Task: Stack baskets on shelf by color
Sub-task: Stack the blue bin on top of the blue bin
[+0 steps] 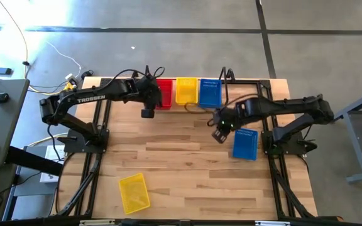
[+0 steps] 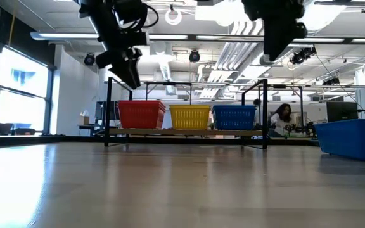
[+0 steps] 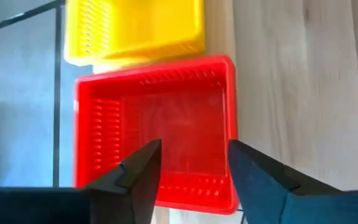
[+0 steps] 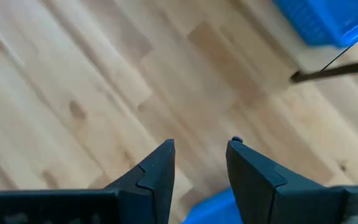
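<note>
On the shelf (image 1: pixel 231 83) at the table's far edge stand a red basket (image 1: pixel 163 94), a yellow basket (image 1: pixel 186 91) and a blue basket (image 1: pixel 210 92), side by side; the low view shows them resting on the board (image 2: pixel 185 132). My left gripper (image 3: pixel 194 146) is open and hovers above the red basket (image 3: pixel 157 124), touching nothing. My right gripper (image 4: pixel 202 144) is open over bare table. A loose blue basket (image 1: pixel 246 143) lies on the table just to its right. A loose yellow basket (image 1: pixel 134 192) lies near the near edge.
The slatted wooden tabletop (image 1: pixel 187 163) stretches between the two loose baskets. Both arm bases stand at the table's left and right sides. Black frame rods run along the left and right edges. In the low view a person sits (image 2: pixel 282 120) in the room beyond the shelf.
</note>
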Available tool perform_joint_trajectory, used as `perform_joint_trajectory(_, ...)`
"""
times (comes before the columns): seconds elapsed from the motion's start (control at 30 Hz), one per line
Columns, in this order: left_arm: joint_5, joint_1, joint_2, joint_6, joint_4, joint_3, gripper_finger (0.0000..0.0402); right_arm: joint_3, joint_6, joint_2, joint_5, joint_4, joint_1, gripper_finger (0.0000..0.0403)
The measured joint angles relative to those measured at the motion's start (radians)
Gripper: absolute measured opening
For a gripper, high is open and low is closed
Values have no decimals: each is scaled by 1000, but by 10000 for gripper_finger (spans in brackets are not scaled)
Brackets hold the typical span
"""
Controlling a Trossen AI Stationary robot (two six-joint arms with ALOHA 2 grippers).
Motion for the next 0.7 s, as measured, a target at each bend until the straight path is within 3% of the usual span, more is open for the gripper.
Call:
perform_joint_trajectory(0.2, 0, -2, 0, -16, -51, 79, 196, -4, 68, 0, -6, -61, 122, 130)
perform_joint_trajectory(0.47, 0, -39, -1, -16, -103, 174, 186, -130, 192, 0, -50, -69, 260, 130)
perform_joint_trajectory(0.7, -7, -44, -1, -19, -87, 193, 184, -235, 167, 0, -94, -45, 344, 130)
